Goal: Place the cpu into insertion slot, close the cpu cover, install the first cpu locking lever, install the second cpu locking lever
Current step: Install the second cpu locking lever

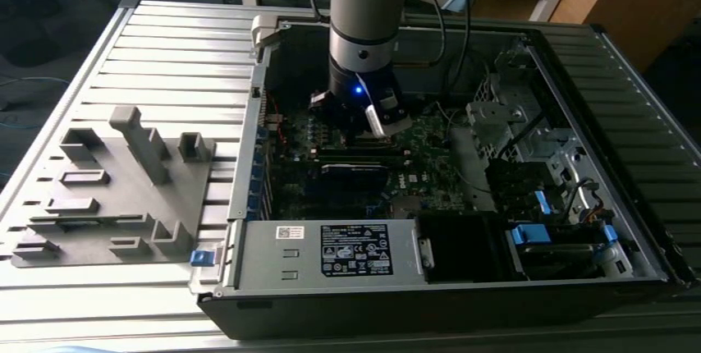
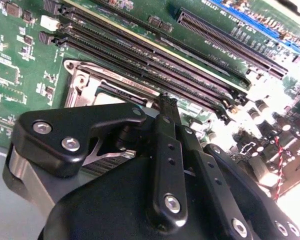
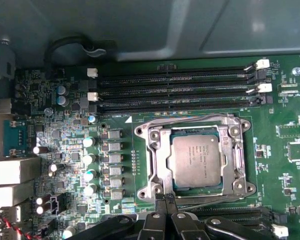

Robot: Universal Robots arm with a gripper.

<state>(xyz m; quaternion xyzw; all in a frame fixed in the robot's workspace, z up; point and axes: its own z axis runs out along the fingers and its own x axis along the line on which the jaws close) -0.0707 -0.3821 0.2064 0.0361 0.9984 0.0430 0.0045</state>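
Grey ribbed metal formed the worktable (image 1: 164, 41), and on it lay an open computer case (image 1: 460, 287) with its motherboard (image 1: 438, 144) facing up. Beside the case, toward the exterior view's left, a grey fixture block (image 1: 121, 189) sat on the table's slats. The robot arm (image 1: 367, 8) reached straight down into the case, over the board's middle.

In the first wrist view the cpu (image 3: 196, 159) lay flat inside the insertion slot (image 3: 155, 167), its silver top facing up. The cpu cover (image 3: 230, 155) was down around it, its square opening framing the chip. A thin wire lever (image 3: 190, 120) ran along the socket's upper edge, and another wire (image 3: 200, 204) ran along the opposite edge, near the gripper; whether either was latched could not be told.

The gripper (image 3: 166, 200) had its two black fingers (image 3: 160, 202) pressed together with no gap between them, their tips at the socket's lower edge in the first wrist view, right by the cover's rim and that wire. Nothing was visibly held between them. In the second wrist view the same closed fingertips (image 2: 167, 102) stood at the silver frame (image 2: 85, 82) of the socket, with the long memory slots just beyond.
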